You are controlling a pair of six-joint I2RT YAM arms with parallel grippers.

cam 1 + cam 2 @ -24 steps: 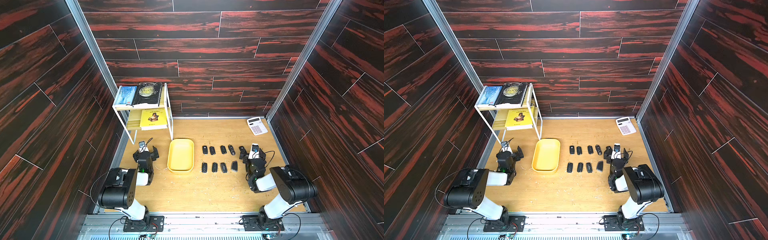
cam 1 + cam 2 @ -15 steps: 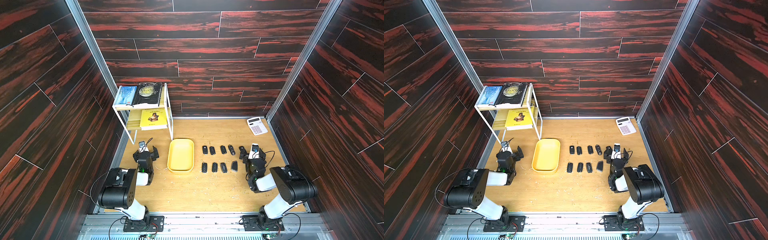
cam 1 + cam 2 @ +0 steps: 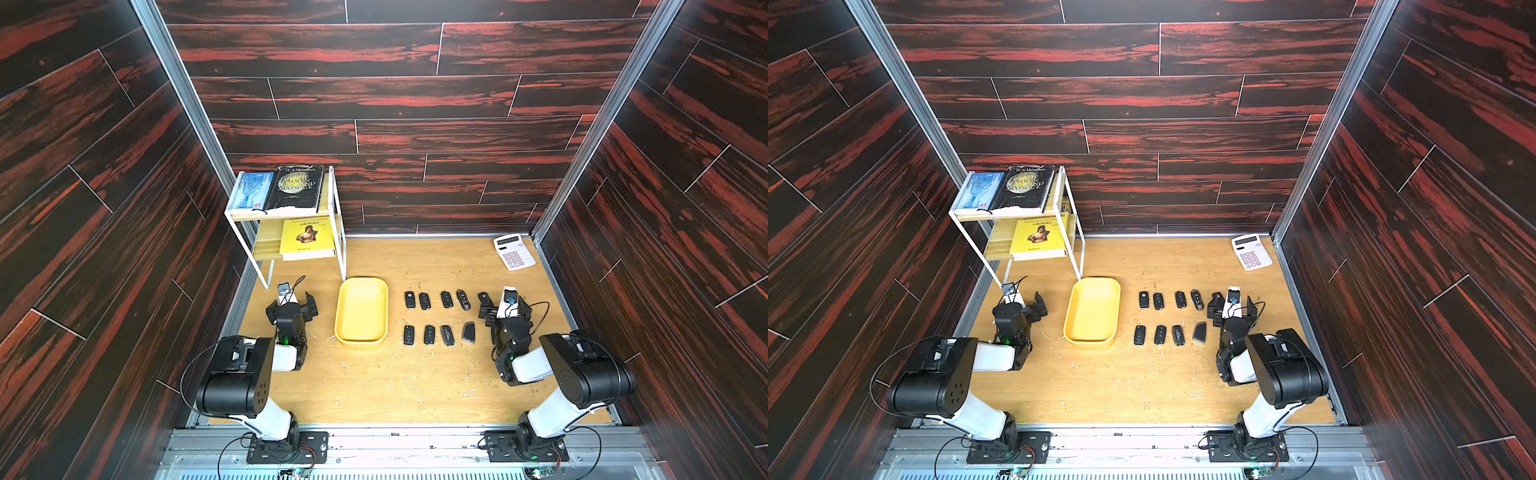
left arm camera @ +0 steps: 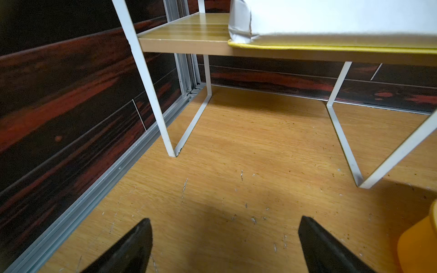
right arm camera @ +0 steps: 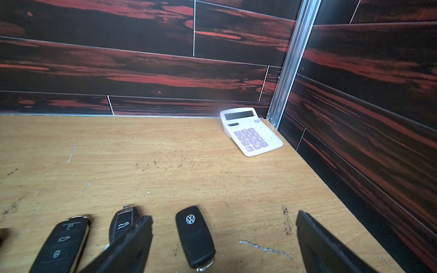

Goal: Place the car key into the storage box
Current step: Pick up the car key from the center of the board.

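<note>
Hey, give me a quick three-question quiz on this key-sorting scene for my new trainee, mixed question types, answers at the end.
1. True or false: the storage box already holds a car key.
2. In the right wrist view, what lies between the right gripper's open fingers? A coin, B VW key, C pen.
3. Fill in: the book on the rack's lower shelf is ____.
Key: 1 false, it is empty; 2 B; 3 yellow.

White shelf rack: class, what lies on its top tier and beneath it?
The rack carries a blue book and a black book side by side on top. Beneath, a yellow book shows; the top tier covers the lower tier's back.
</note>
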